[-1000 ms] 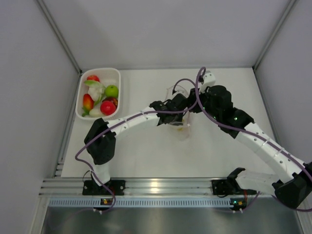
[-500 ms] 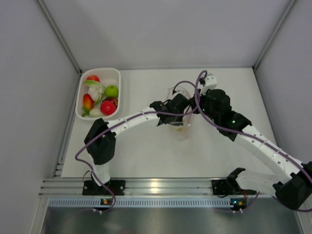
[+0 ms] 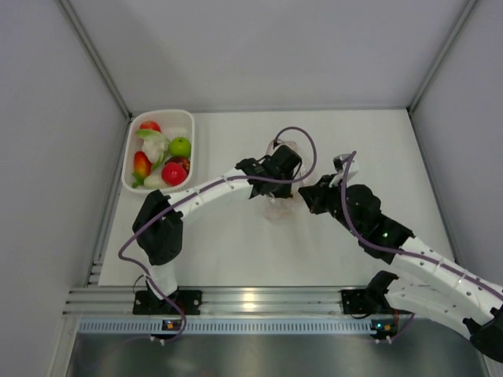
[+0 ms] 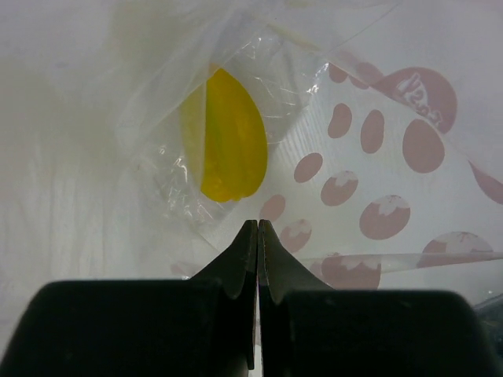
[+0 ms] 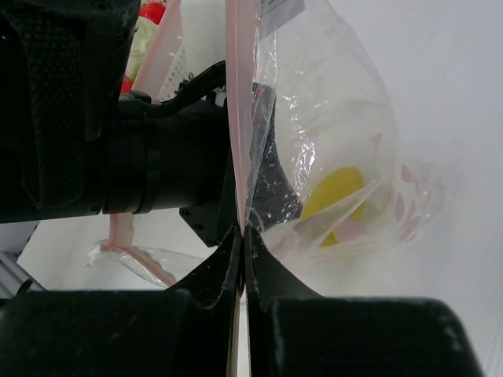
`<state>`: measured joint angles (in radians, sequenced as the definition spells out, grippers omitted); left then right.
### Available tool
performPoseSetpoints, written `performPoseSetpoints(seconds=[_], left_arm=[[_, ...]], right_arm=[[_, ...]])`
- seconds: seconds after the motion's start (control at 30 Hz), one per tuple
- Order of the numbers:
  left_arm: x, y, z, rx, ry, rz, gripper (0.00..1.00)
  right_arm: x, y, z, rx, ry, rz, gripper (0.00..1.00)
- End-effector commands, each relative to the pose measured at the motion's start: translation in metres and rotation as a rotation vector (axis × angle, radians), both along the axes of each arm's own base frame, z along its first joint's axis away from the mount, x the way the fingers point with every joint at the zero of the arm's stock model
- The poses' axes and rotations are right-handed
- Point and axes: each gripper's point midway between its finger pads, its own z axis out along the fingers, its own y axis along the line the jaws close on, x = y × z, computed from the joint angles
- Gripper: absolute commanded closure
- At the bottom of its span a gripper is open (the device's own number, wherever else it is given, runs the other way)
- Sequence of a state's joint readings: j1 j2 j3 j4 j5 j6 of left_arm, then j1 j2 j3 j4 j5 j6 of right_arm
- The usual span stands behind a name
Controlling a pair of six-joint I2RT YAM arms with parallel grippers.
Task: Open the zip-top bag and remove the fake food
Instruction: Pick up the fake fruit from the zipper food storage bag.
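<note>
The bag [image 5: 338, 118] sits mid-counter [image 3: 236, 251] between both grippers, with a yellow food [image 4: 228, 145] inside. The right gripper [image 5: 242, 229] is squeezed tight on its pink strip [image 5: 238, 118]. The left gripper [image 4: 258, 224] is squeezed tight on the bag's clear side.

The left arm [image 3: 212, 188] rises from its base at the near edge of the table [image 3: 236, 251]. It bends at the elbow and reaches diagonally toward the table's middle. The left gripper [image 4: 258, 224] has its fingers pressed flat together, tip to tip. The right arm [image 3: 409, 251] stretches low from the near right corner toward the middle, ending just right of the left gripper. The right gripper [image 5: 241, 229] is closed too, pinching the edge strip of the zip-top bag [image 5: 338, 157].
</note>
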<state>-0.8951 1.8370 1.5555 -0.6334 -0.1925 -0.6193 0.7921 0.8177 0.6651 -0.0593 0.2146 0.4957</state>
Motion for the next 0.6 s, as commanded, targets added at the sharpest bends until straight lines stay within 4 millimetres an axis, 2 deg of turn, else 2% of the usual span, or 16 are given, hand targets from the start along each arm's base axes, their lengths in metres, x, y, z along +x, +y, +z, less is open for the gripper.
performPoseSetpoints(seconds=[0.0, 0.03, 0.07, 0.17, 0.2, 0.3, 0.33, 0.37, 0.47, 0.57], left_arm=[[0.016, -0.013, 0.038, -0.112, -0.052, 0.009, 1.0], [0.015, -0.014, 0.036, -0.107, -0.051, 0.002, 0.99], [0.014, -0.015, 0.034, -0.102, -0.048, -0.007, 0.9], [0.015, -0.018, 0.032, -0.081, -0.066, -0.03, 0.81], [0.014, -0.022, 0.035, -0.074, -0.083, -0.05, 0.74], [0.016, -0.031, 0.03, -0.046, -0.102, -0.077, 0.63], [0.019, -0.034, 0.033, -0.046, -0.115, -0.073, 0.61], [0.021, -0.036, 0.026, -0.033, -0.111, -0.066, 0.59], [0.029, -0.041, 0.021, -0.027, -0.122, -0.045, 0.59], [0.035, -0.045, 0.007, -0.016, -0.124, -0.021, 0.59]], right_arm=[[-0.004, 0.002, 0.019, 0.055, -0.016, -0.006, 1.0], [-0.002, 0.001, 0.024, 0.053, -0.023, -0.013, 1.0], [-0.002, 0.001, 0.027, 0.054, -0.027, -0.012, 1.0], [-0.007, 0.004, 0.032, 0.061, -0.023, 0.014, 1.0], [-0.01, 0.005, 0.035, 0.078, -0.023, 0.029, 1.0], [-0.012, 0.003, 0.037, 0.089, -0.015, 0.025, 1.0], [-0.012, 0.001, 0.035, 0.085, -0.006, 0.018, 1.0], [-0.013, 0.001, 0.033, 0.083, 0.0, 0.018, 1.0], [-0.016, -0.001, 0.027, 0.082, 0.018, 0.022, 1.0], [-0.024, 0.001, 0.021, 0.103, 0.039, 0.052, 1.0]])
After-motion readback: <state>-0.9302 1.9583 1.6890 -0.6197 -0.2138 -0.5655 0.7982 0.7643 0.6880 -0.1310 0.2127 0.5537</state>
